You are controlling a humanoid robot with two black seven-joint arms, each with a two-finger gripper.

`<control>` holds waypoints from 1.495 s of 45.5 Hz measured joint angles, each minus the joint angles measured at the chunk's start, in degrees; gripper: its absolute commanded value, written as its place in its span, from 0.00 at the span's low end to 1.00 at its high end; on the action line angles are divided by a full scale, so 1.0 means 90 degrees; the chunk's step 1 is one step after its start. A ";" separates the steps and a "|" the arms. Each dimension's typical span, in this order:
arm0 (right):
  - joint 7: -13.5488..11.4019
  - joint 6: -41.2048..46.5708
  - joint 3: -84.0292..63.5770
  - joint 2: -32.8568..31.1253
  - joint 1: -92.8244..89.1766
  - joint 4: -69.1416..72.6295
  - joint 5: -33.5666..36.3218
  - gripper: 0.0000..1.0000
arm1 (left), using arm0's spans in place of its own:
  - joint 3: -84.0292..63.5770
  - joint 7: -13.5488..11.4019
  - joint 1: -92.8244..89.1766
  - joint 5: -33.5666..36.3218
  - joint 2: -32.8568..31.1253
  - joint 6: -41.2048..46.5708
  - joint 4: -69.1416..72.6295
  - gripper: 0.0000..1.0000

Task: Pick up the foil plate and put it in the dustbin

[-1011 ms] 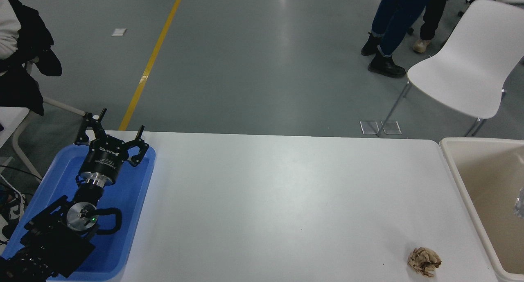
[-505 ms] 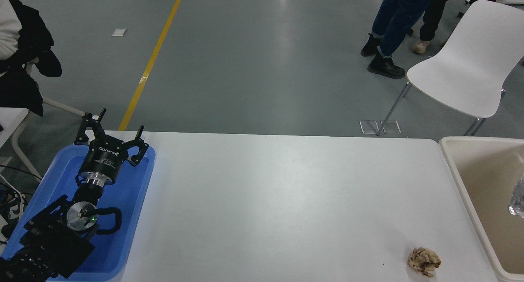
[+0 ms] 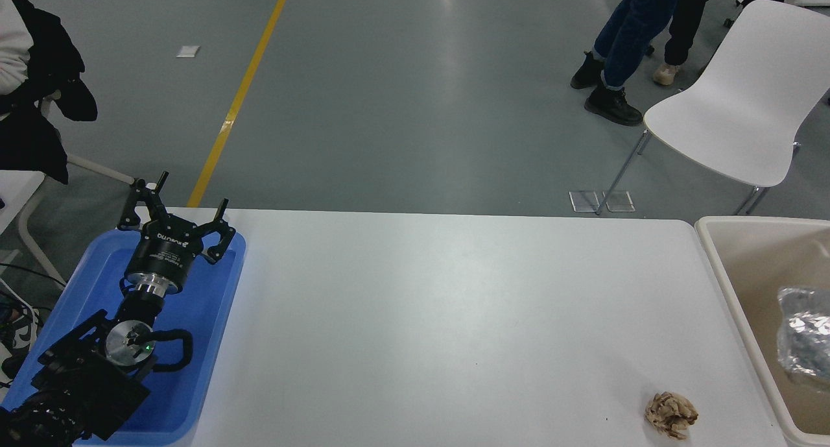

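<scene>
Since half a second ago, more of the foil plate has come into my view at the right edge: earlier I saw only a sliver of silver, now a crinkled shiny mass shows inside the dustbin, which is cut off by the frame. Nearest me on the white table, a small crumpled brown paper ball lies close to the bin's left wall, not touching it. At my lower left, the left arm rests over the blue tray, and the left gripper points away from me with its fingers spread apart, holding nothing. I cannot see the right arm. Beyond the table, a white chair stands on the grey floor, with a person's legs behind it.
</scene>
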 measured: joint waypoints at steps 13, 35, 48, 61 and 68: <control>-0.0001 -0.0062 0.0028 0.0023 0.0023 0.0078 0.0001 0.99 | 0.0000 -0.0001 0.0000 0.0000 0.0000 0.0000 0.0000 1.00; -0.0039 -0.0009 -0.0014 -0.1084 0.1302 0.3037 -0.0064 1.00 | 0.0000 0.0000 -0.0008 0.0008 -0.0006 0.0000 -0.0002 1.00; -0.0202 0.0069 -0.0564 -0.1901 0.2700 0.5328 -0.0090 1.00 | 0.0000 0.0010 -0.0010 0.0008 -0.0009 -0.0002 -0.0005 1.00; -0.0247 0.0623 -0.2679 -0.1921 0.5191 0.7129 -0.0079 1.00 | 0.0000 0.0017 -0.0014 0.0010 -0.0011 -0.0009 -0.0004 1.00; -0.0240 0.1893 -0.3813 -0.1610 0.6669 0.7594 -0.0054 1.00 | 0.0000 0.0018 -0.0014 0.0010 -0.0014 -0.0010 -0.0005 1.00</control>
